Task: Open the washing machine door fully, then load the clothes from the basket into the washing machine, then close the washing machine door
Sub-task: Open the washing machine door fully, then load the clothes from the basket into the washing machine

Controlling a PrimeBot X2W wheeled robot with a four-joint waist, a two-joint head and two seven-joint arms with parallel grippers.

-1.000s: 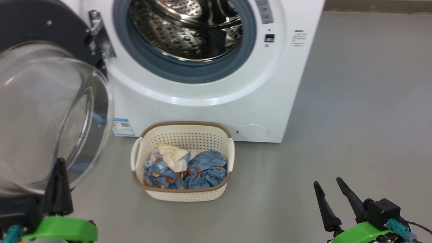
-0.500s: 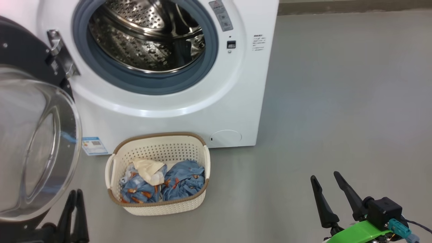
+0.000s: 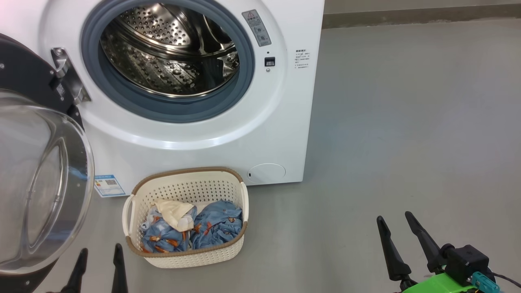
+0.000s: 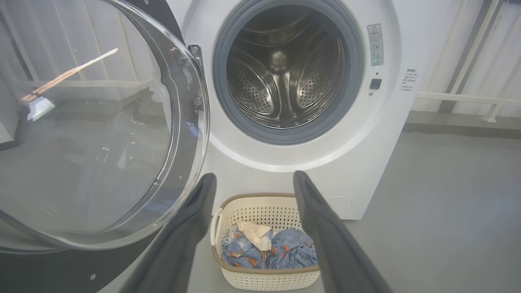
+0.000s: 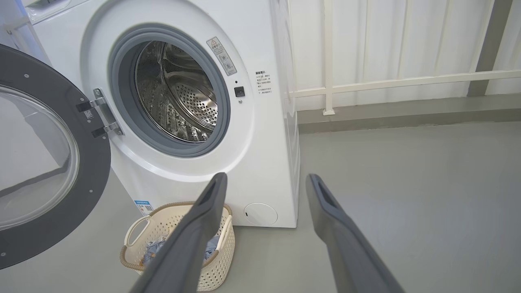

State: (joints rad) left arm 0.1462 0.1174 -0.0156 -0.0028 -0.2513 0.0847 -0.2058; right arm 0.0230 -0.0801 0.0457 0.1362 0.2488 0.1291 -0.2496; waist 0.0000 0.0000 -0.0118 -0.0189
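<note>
My left gripper (image 3: 100, 249) sits at the bottom left of the head view, its 2 dark fingers spread apart and holding nothing. The right gripper (image 3: 394, 217), at the lower right, is also spread and empty, over bare grey floor (image 3: 407, 122).

Near the left fingers the basket (image 3: 185, 171) stands on the floor in front of the washing machine (image 3: 203, 154). It is cream and perforated, with a brown rim. The clothes (image 3: 215, 228) lie inside it: crumpled blue pieces with small orange figures, and 1 cream cloth (image 3: 173, 211) on top.

The washing machine door (image 3: 40, 183) hangs wide open on its hinge (image 3: 67, 81). Its clear bowl bulges from a black rim.

The left wrist view looks straight into the steel drum (image 4: 285, 77) and frames the basket between my fingers. The right wrist view sees the machine at an angle, showing its side panel and a white railing (image 5: 386, 81) behind. A blue label sticker (image 3: 109, 185) sits low on the machine's front.
</note>
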